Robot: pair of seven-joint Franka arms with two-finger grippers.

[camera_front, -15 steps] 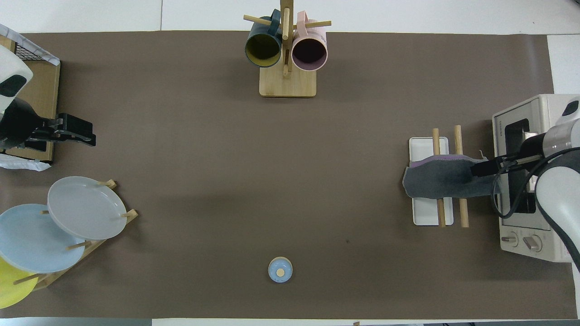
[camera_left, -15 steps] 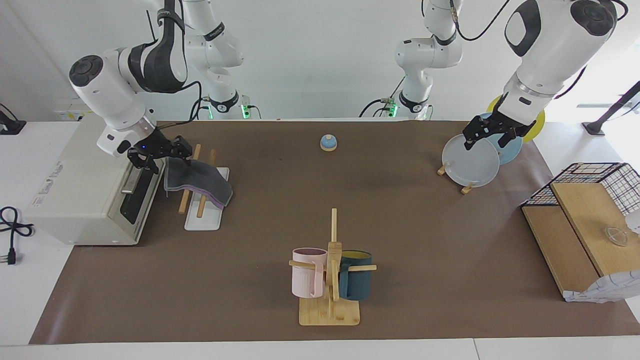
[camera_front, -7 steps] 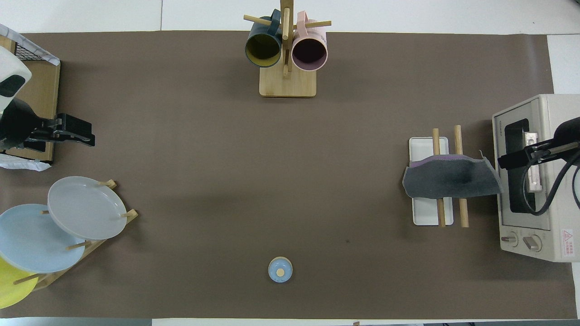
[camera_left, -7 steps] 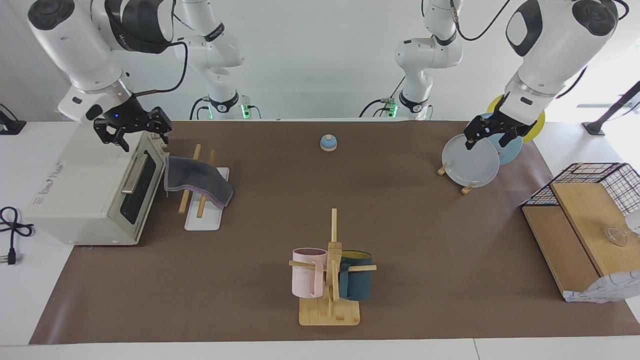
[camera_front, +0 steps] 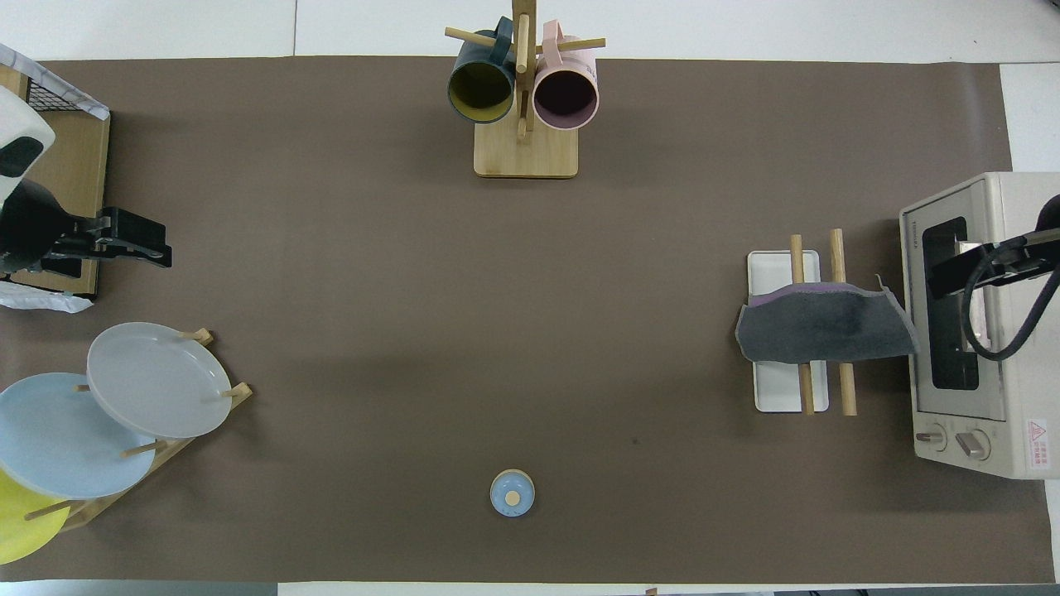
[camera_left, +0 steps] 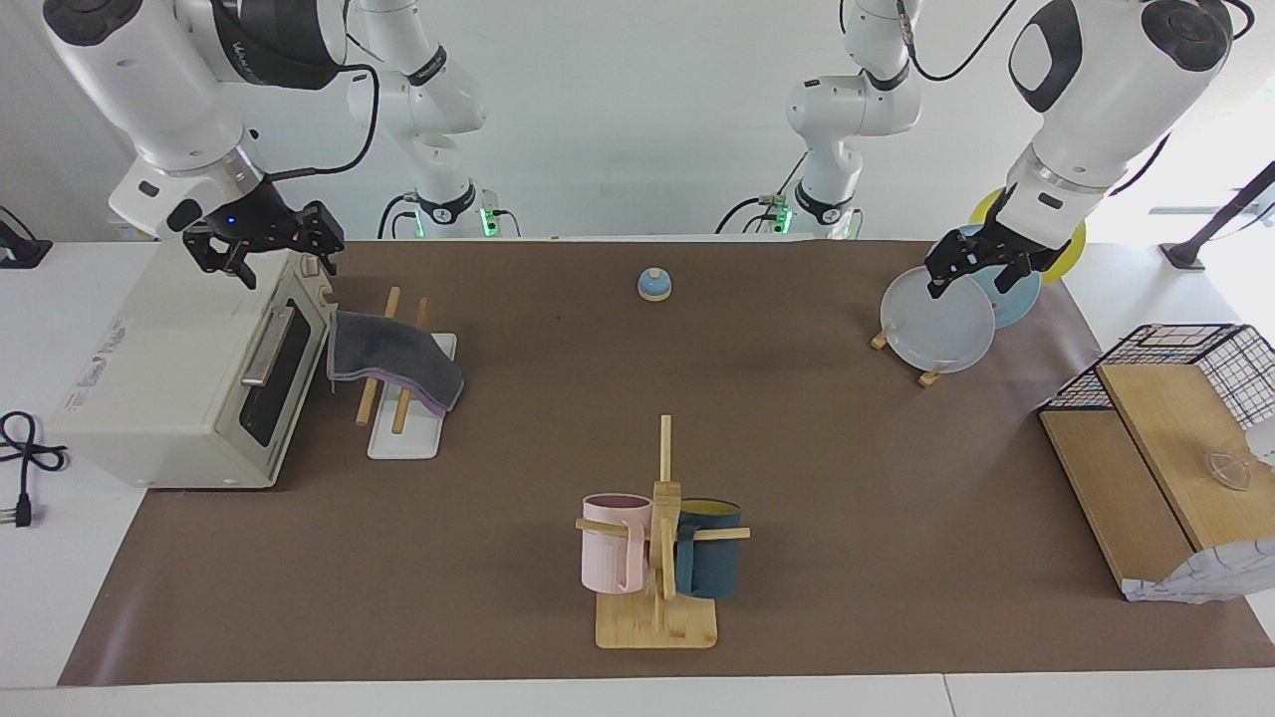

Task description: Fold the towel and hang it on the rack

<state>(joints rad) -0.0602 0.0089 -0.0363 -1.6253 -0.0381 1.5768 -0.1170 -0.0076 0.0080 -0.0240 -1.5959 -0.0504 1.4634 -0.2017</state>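
The towel hangs folded over both wooden rods of the rack, dark grey face up with a purple edge showing. It also shows in the overhead view, draped across the rack. My right gripper is open and empty, raised over the toaster oven beside the rack and apart from the towel; it also shows in the overhead view. My left gripper is open and empty, and waits in the air beside the plate stand at the left arm's end of the table.
A toaster oven stands right beside the rack at the right arm's end. A mug stand with two mugs is far from the robots. A small blue bell is near them. A plate stand and a wire basket with wooden boards are at the left arm's end.
My right gripper let go of the towel and rose almost straight up. The towel stayed draped on the rods. The left arm hardly moved.
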